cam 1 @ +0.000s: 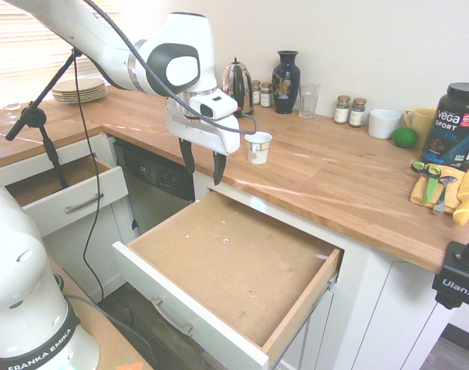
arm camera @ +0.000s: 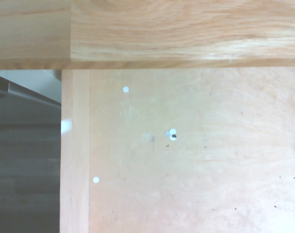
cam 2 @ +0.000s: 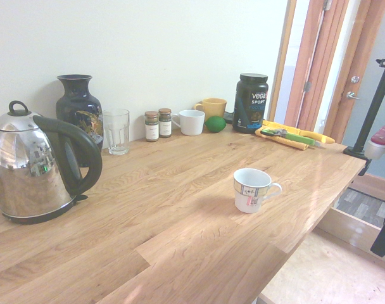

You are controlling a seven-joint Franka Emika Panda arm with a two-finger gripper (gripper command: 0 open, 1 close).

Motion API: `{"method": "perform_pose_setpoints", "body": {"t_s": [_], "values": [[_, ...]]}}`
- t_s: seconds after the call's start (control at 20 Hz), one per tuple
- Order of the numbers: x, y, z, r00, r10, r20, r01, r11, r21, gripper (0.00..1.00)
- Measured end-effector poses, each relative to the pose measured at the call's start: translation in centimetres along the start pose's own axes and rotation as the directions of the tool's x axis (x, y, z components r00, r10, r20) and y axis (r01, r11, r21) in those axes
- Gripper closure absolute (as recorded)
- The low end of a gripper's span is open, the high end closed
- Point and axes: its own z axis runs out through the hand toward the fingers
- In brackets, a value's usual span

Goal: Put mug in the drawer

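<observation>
Above the open drawer point(cam 1: 231, 258), the claw point(cam 1: 204, 164) points downward.

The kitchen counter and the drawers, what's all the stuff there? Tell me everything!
Patterned mug: one, white with a patterned band, near the counter's front edge
Wide drawer: one, white front, light wood inside, pulled open
Narrower drawer: one, white front, open
Plates: a stack, cream, far counter
Kettle: one, silver and black, counter
Vase: one, dark blue, by the wall
Glass: one, clear, beside the vase
Small jars: four, brownish lids, by the wall
Plain mug: one, white
Mug: one, yellow
Round thing: one, green
Tub: one, black, "Vega Sport"
Cloth and utensils: yellow, green, beside the tub
Gripper: one, white with black fingers, open
</observation>
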Motion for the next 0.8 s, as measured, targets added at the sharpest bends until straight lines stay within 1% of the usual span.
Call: {"method": "perform_pose_setpoints", "body": {"t_s": [0.3, 0.6, 0.8], "values": [[0.4, -1.0, -0.5, 1.0, -0.006, -0.011, 0.006, 1.0, 0.01, 0.0], [2.9, -5.3, -3.5, 0.998, 0.008, -0.055, -0.006, 0.999, 0.04, 0.0], [4.9, -8.4, -4.3, 0.997, 0.006, -0.077, -0.004, 1.0, 0.025, 0.0]]}}
